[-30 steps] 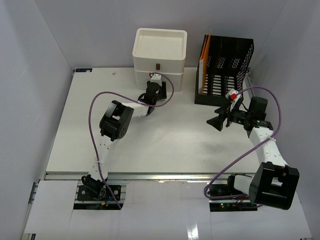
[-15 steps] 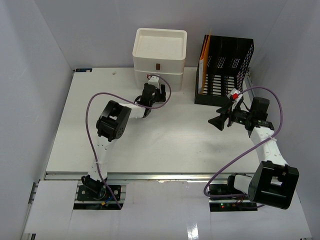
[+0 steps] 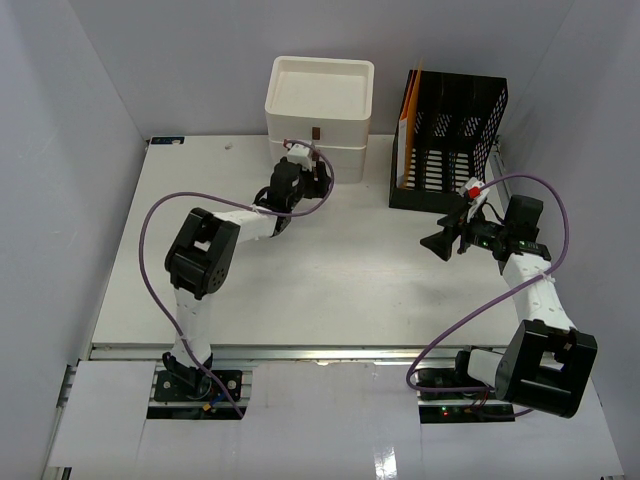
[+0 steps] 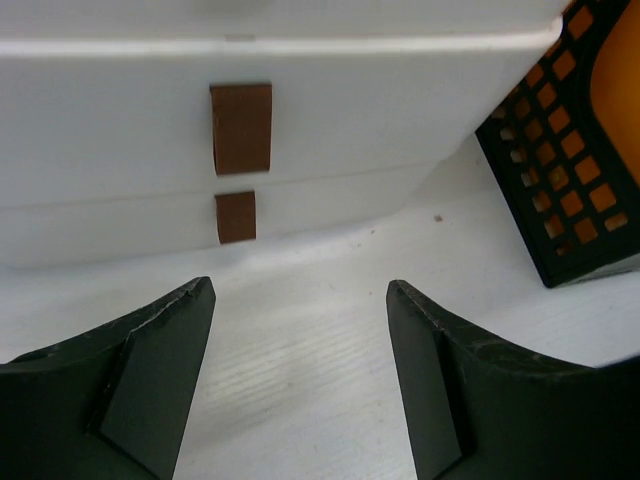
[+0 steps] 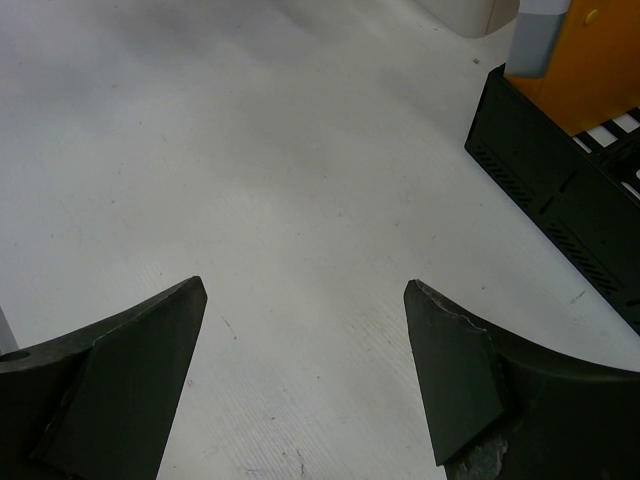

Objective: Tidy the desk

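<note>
The desk is a bare white tabletop. My left gripper hovers low just in front of the cream drawer unit. In the left wrist view it is open, with only desk surface between its fingers. Two brown pull tabs on the drawer fronts lie just ahead, slightly left of centre. My right gripper stands in front of the black mesh file rack, pointing left. It is open and holds nothing.
An orange folder stands in the rack's left slot, and the rack's corner shows right of the left gripper. A metal rail runs along the desk's near edge. Pale grey walls enclose the sides and back.
The left arm's elbow has swung left and its gripper has shifted a little left and back toward the drawer unit, its jaws spreading wider. The right arm has barely moved.
</note>
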You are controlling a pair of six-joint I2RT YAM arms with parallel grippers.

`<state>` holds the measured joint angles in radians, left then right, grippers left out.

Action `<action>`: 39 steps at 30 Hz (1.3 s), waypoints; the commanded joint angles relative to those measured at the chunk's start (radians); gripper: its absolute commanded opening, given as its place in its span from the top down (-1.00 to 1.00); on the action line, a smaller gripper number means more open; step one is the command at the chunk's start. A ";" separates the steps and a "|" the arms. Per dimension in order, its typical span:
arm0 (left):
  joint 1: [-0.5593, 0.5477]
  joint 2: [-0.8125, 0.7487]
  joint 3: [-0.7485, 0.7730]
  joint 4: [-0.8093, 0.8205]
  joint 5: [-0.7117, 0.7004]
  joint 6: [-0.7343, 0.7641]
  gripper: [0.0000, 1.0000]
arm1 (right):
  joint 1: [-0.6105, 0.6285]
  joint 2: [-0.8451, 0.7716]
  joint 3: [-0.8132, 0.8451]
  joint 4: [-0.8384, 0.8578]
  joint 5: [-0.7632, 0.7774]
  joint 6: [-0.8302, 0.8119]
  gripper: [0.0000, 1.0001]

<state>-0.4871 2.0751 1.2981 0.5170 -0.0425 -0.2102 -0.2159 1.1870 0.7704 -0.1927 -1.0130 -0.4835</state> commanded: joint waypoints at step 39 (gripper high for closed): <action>0.014 -0.364 -0.121 -0.147 0.211 0.049 -0.67 | -0.029 -0.057 -0.014 -0.047 0.040 -0.051 -0.73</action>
<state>-0.4787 1.9399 1.2000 0.4311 0.0109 -0.1570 -0.2346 1.1840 0.7701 -0.2252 -1.0106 -0.5054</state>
